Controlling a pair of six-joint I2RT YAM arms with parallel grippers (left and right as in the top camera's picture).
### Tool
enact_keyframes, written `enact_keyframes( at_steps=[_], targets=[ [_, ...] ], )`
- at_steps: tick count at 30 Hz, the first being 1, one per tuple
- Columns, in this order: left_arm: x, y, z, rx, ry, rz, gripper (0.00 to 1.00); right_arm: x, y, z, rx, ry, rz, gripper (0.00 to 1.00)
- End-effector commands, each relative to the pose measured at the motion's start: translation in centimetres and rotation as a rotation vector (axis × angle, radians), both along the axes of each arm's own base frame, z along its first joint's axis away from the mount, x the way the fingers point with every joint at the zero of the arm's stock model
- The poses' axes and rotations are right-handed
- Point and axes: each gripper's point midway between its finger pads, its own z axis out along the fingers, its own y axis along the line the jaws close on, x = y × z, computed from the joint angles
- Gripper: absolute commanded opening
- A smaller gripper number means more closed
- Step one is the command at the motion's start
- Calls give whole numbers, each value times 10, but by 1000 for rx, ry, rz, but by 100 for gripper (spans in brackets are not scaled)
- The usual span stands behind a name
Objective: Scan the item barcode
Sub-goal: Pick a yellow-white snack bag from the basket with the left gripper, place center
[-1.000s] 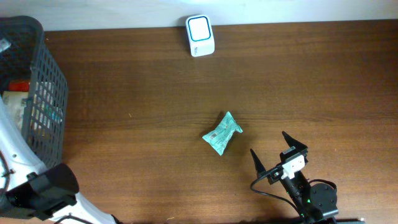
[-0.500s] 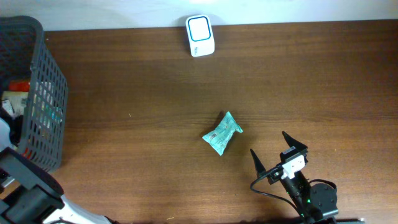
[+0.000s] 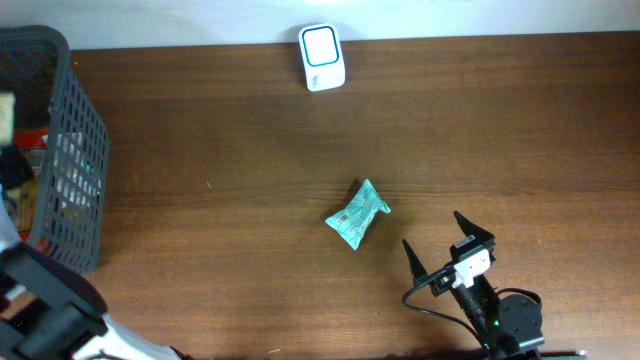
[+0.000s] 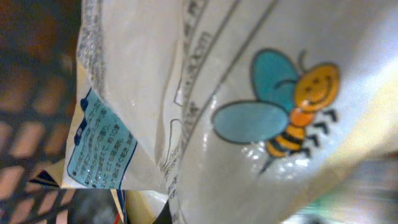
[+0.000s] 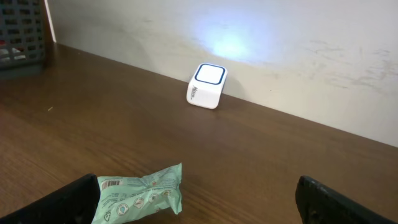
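Dark wood table (image 3: 250, 150) — my left gripper clamped on white bee-print packet (image 4: 267, 112) inside grey mesh basket (image 3: 70, 140) at 9; right gripper (image 3: 432, 247) fingers spread wide, nothing held, by teal crinkled pouch (image 3: 357, 214).

I see a dark brown wood-grain table (image 3: 250, 130) under a pale off-white wall (image 5: 298, 50). The scanner (image 3: 322, 57) at the far edge is white with a blue-rimmed window on top. My packet (image 3: 356, 215) mid-table is mint green with small white markings and a striped barcode label. The basket (image 3: 62, 170) on the left is dark grey mesh, with red and white showing inside. Close to my left camera, a white bag (image 4: 261, 112) carries a cartoon bee, orange-yellow with light blue wings, plus a light blue label.
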Motion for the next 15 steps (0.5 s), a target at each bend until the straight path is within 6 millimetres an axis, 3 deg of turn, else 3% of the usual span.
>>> enact_keyframes(
  at_steps=[1,2,3,4,5,6,7,8,9,10,13,15],
  targets=[
    [43,-67,160,67,-424,-136,0,0,0,-3,2,4,2,99],
    [46,-96,190,95,-483,-195,0,0,0,-3,2,4,2,99],
    [47,-142,224,116,-549,-285,0,0,0,-3,2,4,2,99],
    [47,-190,243,105,-584,-384,0,0,0,-3,2,4,2,99],
    [51,-238,239,54,-566,-492,0,0,0,-3,2,4,2,99],
    [50,-276,223,4,-508,-573,0,0,0,-3,2,4,2,99],
    [44,-331,183,-76,-375,-701,0,0,0,-3,2,4,2,99],
    [37,-372,148,-108,-266,-822,0,0,0,-3,2,4,2,99],
    [29,-401,118,-85,-168,-972,0,0,0,-3,3,4,2,99],
    [17,-427,72,-7,-20,-1155,0,0,0,-3,2,4,2,99],
    [20,-454,-1,106,158,-1360,0,0,0,-3,2,4,2,99],
    [22,-462,-23,121,214,-1434,0,0,0,-3,2,4,2,99]
  ],
)
